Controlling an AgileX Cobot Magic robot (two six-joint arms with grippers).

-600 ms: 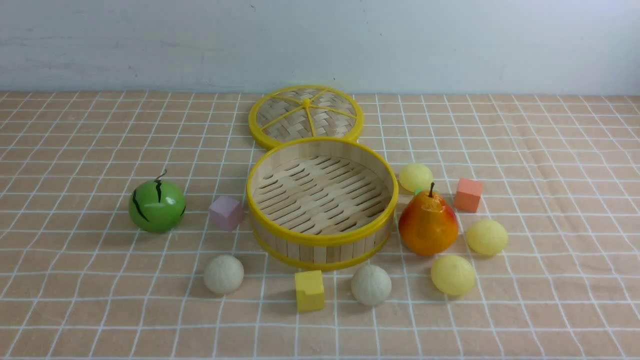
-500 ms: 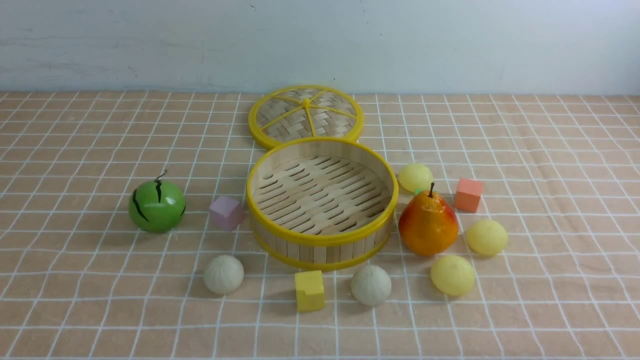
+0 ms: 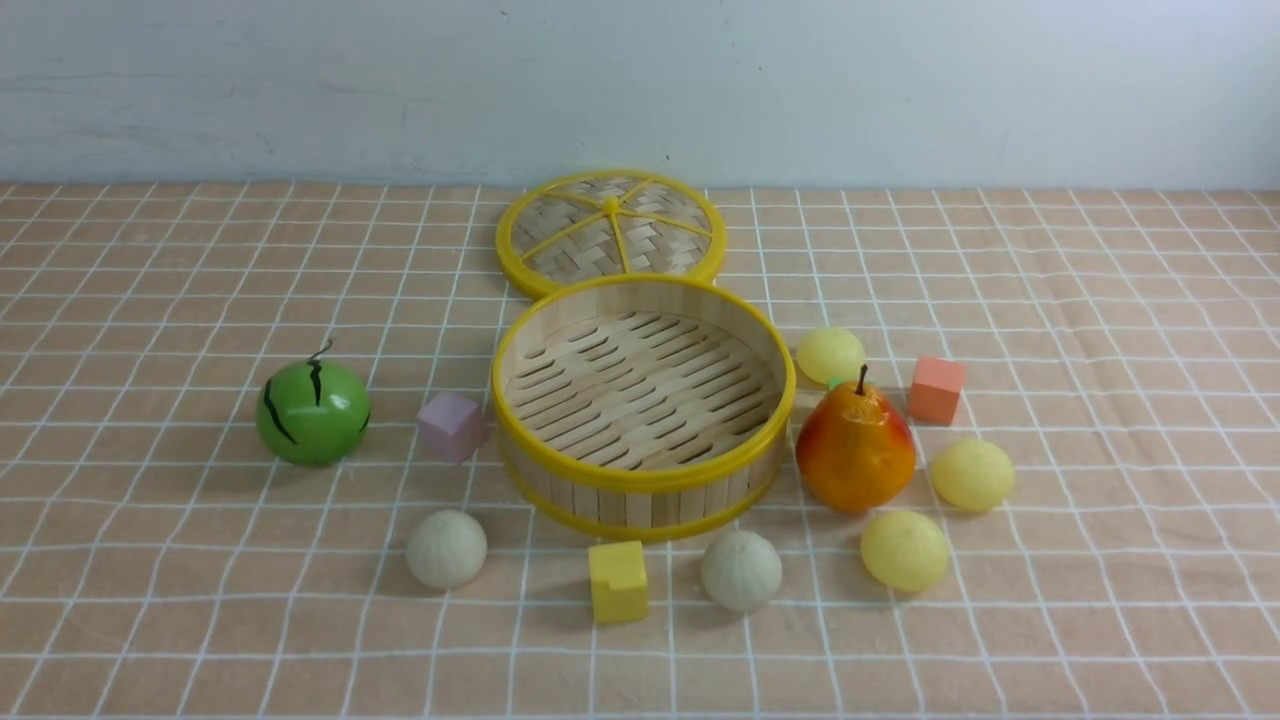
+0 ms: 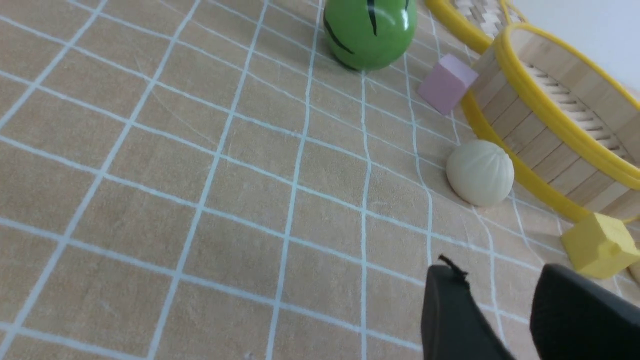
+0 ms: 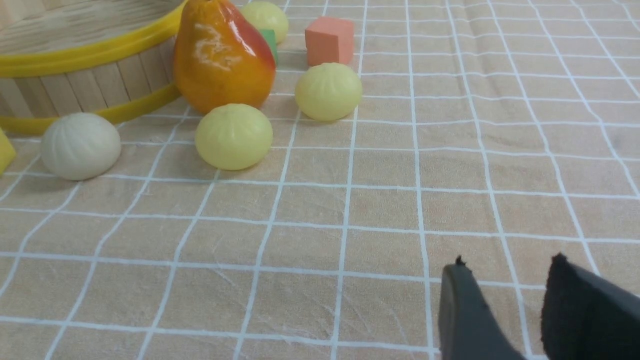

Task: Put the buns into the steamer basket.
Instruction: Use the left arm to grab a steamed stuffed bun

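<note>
The steamer basket stands empty at the middle of the table. Two off-white buns lie in front of it, one to the left and one to the right. Three pale yellow buns lie to its right around the pear: far, right, near. Neither gripper shows in the front view. My left gripper is open and empty, short of the left off-white bun. My right gripper is open and empty, well short of the near yellow bun.
The woven lid lies behind the basket. A green striped ball and pink cube are to its left. A yellow cube is in front, and an orange-yellow pear and orange cube are to the right.
</note>
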